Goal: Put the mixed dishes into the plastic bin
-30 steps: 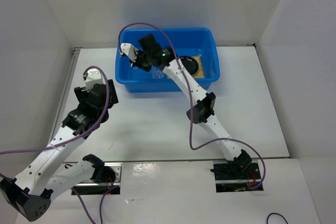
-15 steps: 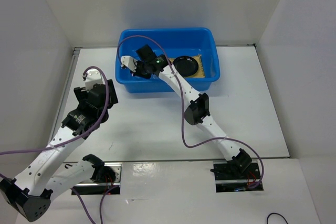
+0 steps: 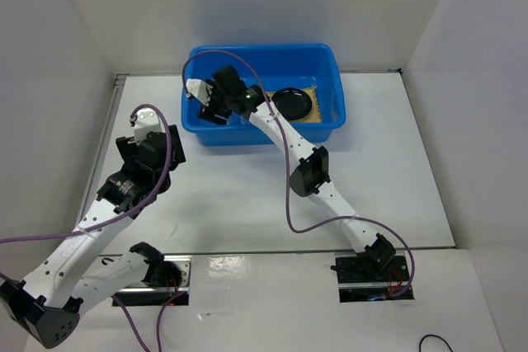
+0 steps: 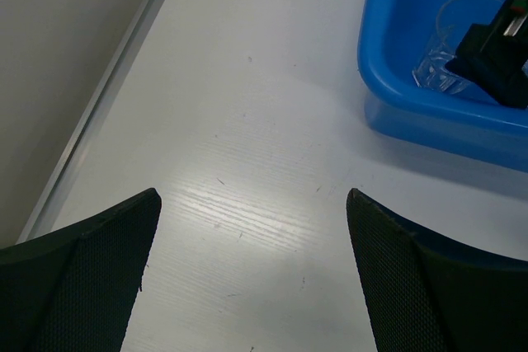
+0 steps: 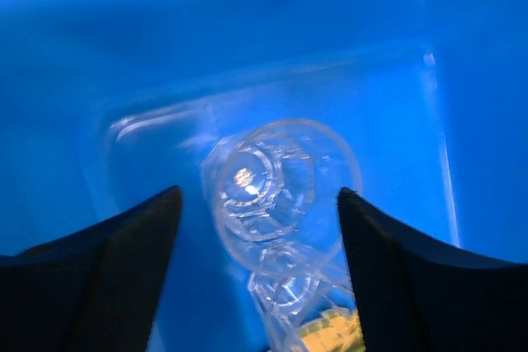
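The blue plastic bin (image 3: 328, 62) stands at the back of the table. Of the mixed dishes, a black round dish (image 3: 291, 103) lies on a tan mat (image 3: 320, 101) in its right half. A clear cup (image 5: 276, 183) lies on the bin floor at its left end, also visible as the clear cup (image 4: 445, 59) in the left wrist view. My right gripper (image 5: 260, 228) hangs open just over that cup, fingers either side without touching it. My left gripper (image 4: 252, 278) is open over bare table, left of the bin, with nothing in it.
White walls enclose the table on three sides. A metal strip (image 4: 107, 88) runs along the table's left edge. A yellowish-green patch (image 5: 330, 340) shows under the cup at the bottom of the right wrist view. Purple cables loop over both arms.
My right gripper has shifted toward the bin's left end and opened, letting go of the clear cup, which now lies on the bin floor. The left arm has not moved.
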